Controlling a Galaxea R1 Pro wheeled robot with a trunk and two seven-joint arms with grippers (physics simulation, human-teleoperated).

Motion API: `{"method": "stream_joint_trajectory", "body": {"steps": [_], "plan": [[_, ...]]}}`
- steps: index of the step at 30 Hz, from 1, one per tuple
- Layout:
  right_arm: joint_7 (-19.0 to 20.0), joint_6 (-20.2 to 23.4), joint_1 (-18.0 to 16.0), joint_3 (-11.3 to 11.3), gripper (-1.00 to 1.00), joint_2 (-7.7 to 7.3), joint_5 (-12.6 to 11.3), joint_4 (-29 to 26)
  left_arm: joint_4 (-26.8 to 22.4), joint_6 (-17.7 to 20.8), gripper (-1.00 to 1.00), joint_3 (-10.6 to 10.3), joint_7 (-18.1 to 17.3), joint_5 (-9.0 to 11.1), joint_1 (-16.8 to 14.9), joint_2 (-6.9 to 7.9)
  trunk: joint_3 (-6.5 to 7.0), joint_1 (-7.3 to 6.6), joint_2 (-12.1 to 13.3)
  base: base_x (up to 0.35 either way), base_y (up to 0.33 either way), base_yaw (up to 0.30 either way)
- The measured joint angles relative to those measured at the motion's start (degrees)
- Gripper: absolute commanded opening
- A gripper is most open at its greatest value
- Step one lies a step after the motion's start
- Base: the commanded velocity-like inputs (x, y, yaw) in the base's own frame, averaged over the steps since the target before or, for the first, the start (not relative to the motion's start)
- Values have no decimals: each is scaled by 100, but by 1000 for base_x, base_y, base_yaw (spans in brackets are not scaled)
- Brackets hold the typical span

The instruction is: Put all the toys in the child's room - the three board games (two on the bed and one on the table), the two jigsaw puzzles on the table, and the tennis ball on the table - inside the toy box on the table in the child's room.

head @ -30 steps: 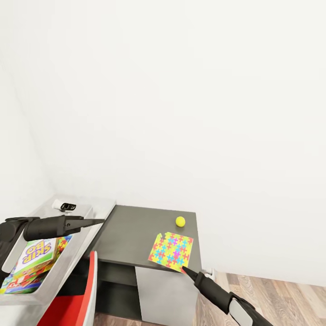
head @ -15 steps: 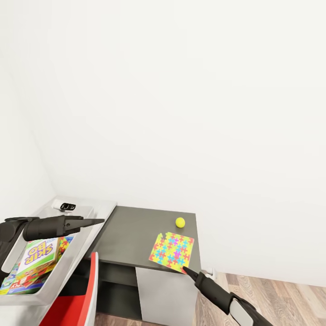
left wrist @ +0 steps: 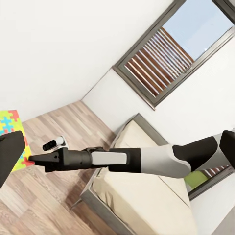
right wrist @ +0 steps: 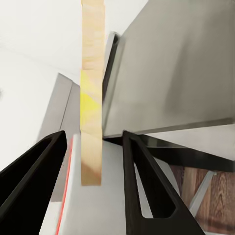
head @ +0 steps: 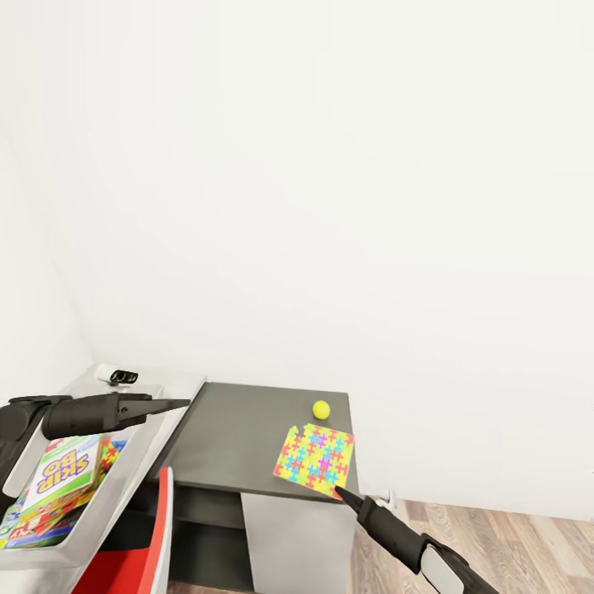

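- The jigsaw puzzles (head: 314, 459) are at the right gripper's tip, in front of the near right corner of the dark grey table (head: 235, 441) section; two thin mosaic squares appear stacked, the lower one peeping out at the far left corner, though the stack is hard to tell apart.
- In the right wrist view the puzzle shows edge-on as a thin tan and yellow strip (right wrist: 92, 93) standing in the gap between the two dark fingers (right wrist: 142, 186), its near end lying in the gap, nearer the left one.
- The right gripper (head: 337, 493) comes in from the near right, its tip at the puzzles' near edge; the fingers stand spread, with space on both sides of the strip, but contact at the very tip is hard to judge, and so is whether they hold it.
- The tennis ball (head: 321, 409) rests on the dark top, just beyond the puzzles' far edge and apart from them.
- Further left, on the paler grey part of the table, the toy box (head: 111, 499) holds the Skip-Bo board game (head: 62, 472) on top of another colourful box (head: 33, 524).
- The left gripper (head: 169, 404) hangs above the toy box's far right rim, pointing right, its fingers spread wide open and holding nothing.
- The small white and black object (head: 115, 376) seen beyond the toy box is the left arm's wrist camera.
- A red-and-white chair (head: 136, 553) stands near, in front of the table.
- In the left wrist view the bed (left wrist: 142, 196) lies under a slatted window (left wrist: 171, 51).
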Motion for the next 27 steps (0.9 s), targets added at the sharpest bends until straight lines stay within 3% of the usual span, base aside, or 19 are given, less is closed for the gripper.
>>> {"method": "stream_joint_trajectory", "body": {"steps": [15, 27], "plan": [[1, 0, -4, 3, -100, -9, 2, 3, -1, 0, 100, -21, 1, -15, -2, -8, 393, -329, 595, 0, 0, -42], [4, -5, -4, 1, -100, -24, 3, 7, 0, -66, 100, -9, 1, -6, 56, -12, 462, -329, 597, -10, -59, 0]]}}
